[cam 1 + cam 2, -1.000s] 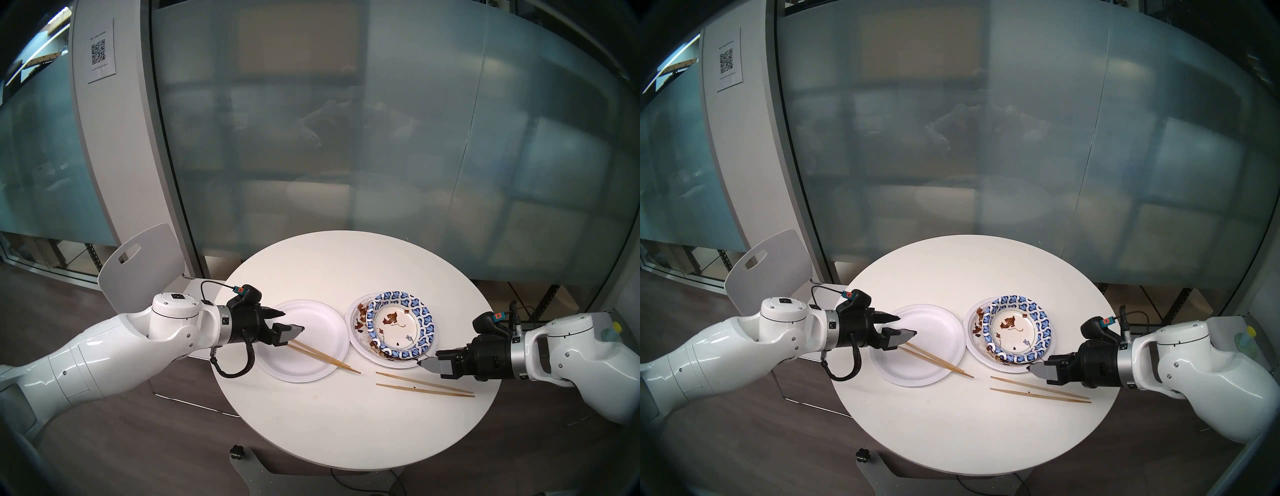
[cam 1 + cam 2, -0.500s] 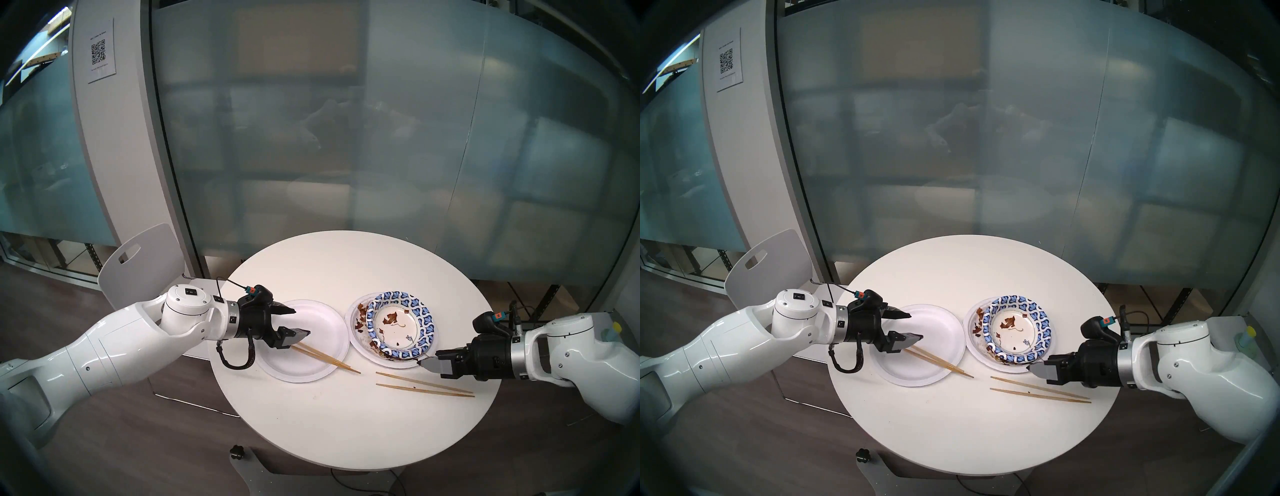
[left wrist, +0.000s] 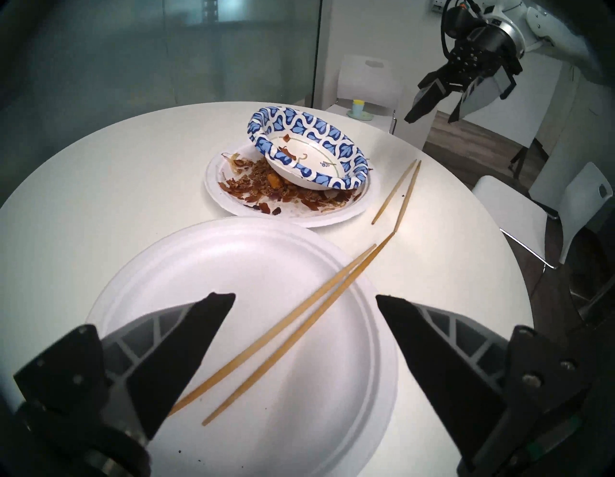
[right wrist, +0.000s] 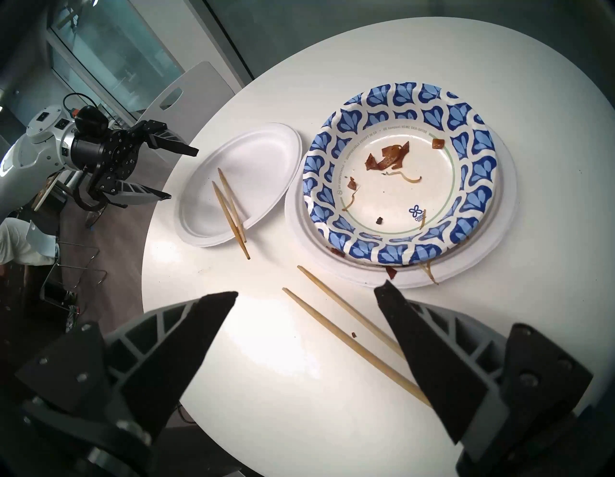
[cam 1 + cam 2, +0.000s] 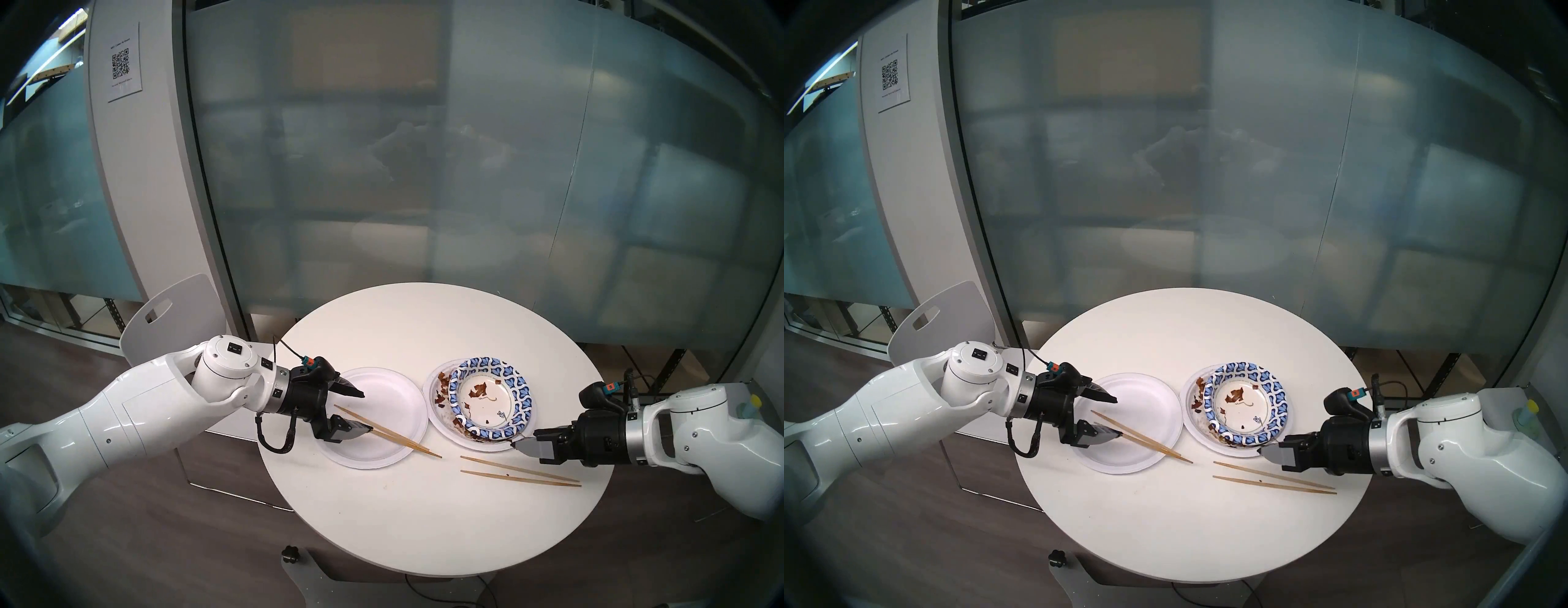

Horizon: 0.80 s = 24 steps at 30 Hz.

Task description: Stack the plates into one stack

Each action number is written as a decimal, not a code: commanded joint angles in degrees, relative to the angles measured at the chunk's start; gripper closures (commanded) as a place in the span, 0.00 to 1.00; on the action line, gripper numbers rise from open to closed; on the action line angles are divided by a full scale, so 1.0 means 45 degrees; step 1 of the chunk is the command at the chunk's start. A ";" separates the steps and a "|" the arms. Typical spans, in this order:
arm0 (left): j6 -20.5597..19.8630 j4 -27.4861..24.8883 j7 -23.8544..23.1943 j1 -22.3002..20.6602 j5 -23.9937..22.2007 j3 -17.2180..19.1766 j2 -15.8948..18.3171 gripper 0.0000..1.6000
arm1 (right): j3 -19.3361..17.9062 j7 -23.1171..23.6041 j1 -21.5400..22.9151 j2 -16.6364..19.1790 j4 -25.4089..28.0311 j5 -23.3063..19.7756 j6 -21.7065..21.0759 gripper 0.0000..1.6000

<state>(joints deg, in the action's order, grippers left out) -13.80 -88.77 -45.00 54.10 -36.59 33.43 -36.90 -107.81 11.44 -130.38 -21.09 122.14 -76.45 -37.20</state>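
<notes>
Hovering my left gripper (image 5: 361, 412) over clean white plate (image 5: 390, 399), jaws spread wide, straddling chopsticks (image 5: 394, 435) lying across that plate, pinching nothing. Blue-patterned plate (image 5: 490, 397) sitting tilted on dirty white plate (image 3: 299, 213), just right of clean plate. Holding my right gripper (image 5: 526, 441) beyond dirty plate, jaws spread, empty, above second chopstick pair (image 5: 519, 472).

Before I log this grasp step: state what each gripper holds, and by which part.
Nothing is held. The left gripper is open above the chopsticks on the white plate; the right gripper is open over the table.
</notes>
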 commanded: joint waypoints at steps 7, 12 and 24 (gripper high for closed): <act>0.0609 0.0685 -0.0679 -0.1244 0.1120 -0.0105 -0.1378 0.00 | -0.0112 -0.0005 0.0090 0.0038 0.0121 0.0040 0.0033 0.00; 0.0482 0.0835 -0.1180 -0.1435 0.1635 -0.0404 -0.1501 0.00 | -0.0121 -0.0007 0.0083 0.0034 0.0127 0.0047 0.0032 0.00; 0.0789 0.1218 -0.1483 -0.1531 0.2408 -0.0763 -0.1803 0.00 | -0.0128 -0.0004 0.0080 0.0025 0.0132 0.0058 0.0027 0.00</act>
<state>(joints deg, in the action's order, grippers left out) -11.38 -83.15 -51.33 48.69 -26.70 29.91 -43.66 -107.83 11.45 -130.36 -21.09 122.15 -76.35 -37.20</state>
